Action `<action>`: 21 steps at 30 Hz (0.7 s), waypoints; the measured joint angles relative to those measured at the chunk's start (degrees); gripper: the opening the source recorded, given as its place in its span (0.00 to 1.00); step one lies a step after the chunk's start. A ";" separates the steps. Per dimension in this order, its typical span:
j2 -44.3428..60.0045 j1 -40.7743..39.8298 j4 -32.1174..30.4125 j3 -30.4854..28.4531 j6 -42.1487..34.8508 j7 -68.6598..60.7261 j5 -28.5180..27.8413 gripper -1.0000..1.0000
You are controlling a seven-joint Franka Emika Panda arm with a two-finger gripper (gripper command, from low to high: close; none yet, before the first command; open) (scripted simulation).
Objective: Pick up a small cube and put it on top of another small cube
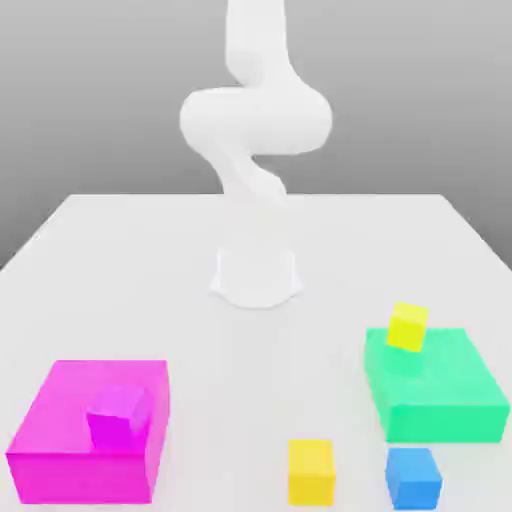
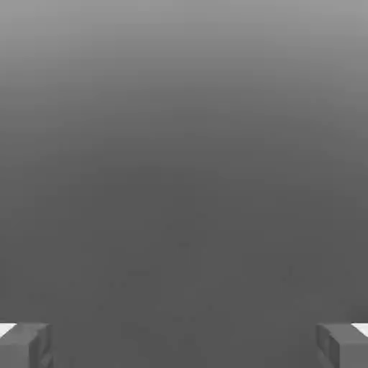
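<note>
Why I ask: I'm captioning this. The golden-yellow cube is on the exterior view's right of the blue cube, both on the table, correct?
Wrong side: the golden-yellow cube is on the exterior view's left of the blue cube; both are on the table.

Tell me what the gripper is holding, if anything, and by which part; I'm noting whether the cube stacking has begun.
Nothing is held: the gripper stands open, with bare space between its fingers.
</note>
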 joint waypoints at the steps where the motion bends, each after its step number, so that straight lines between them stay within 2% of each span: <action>1: 2.26 -0.22 -0.50 0.49 0.98 0.54 -0.25 0.50; 21: 43.94 -0.15 -9.61 5.74 18.77 10.36 -4.68 0.50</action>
